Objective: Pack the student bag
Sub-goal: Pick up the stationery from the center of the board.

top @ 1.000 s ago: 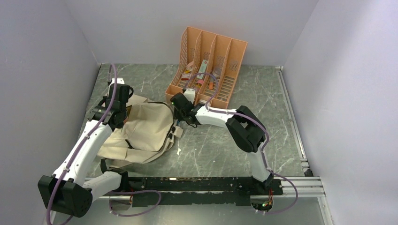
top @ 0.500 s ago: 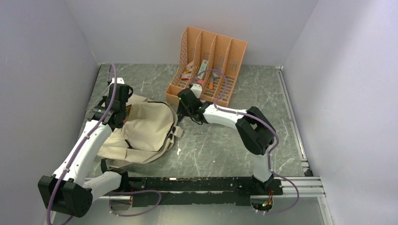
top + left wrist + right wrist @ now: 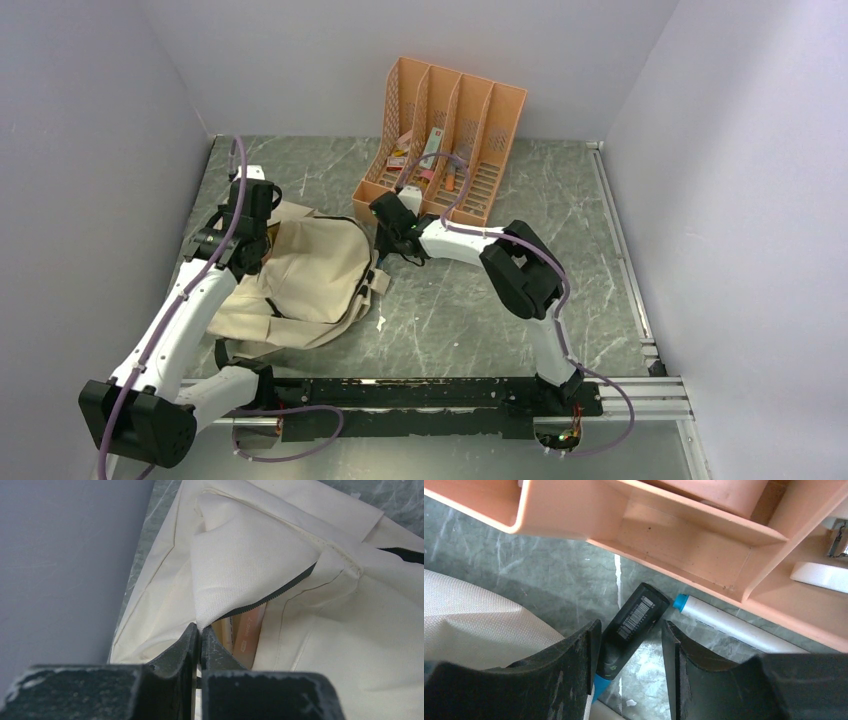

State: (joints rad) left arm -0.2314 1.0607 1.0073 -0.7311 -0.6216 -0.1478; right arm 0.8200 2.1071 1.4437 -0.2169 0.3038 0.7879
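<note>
The student bag (image 3: 300,275), cream fabric with a dark zipper, lies flat at the left of the table. My left gripper (image 3: 258,238) is shut on a flap of its fabric (image 3: 240,555) beside the zipper, holding the opening up; the pinch shows at the left gripper (image 3: 200,630). Tan items (image 3: 247,630) show inside the opening. My right gripper (image 3: 631,625) is open and low over the table by the bag's right edge. A black marker (image 3: 634,620) with a blue tip lies slanted between its fingers, close to the left one. In the top view the right gripper (image 3: 386,238) hides the marker.
A white marker (image 3: 724,622) with a blue cap lies just beyond the black one, along the front of the orange file organizer (image 3: 440,140), which holds several small items. The organizer's front lip (image 3: 684,535) is close ahead of my right fingers. Walls enclose the table.
The right wrist swung slightly right, then came back left, ending a little nearer the organizer's front. The left arm and the bag have not moved.
</note>
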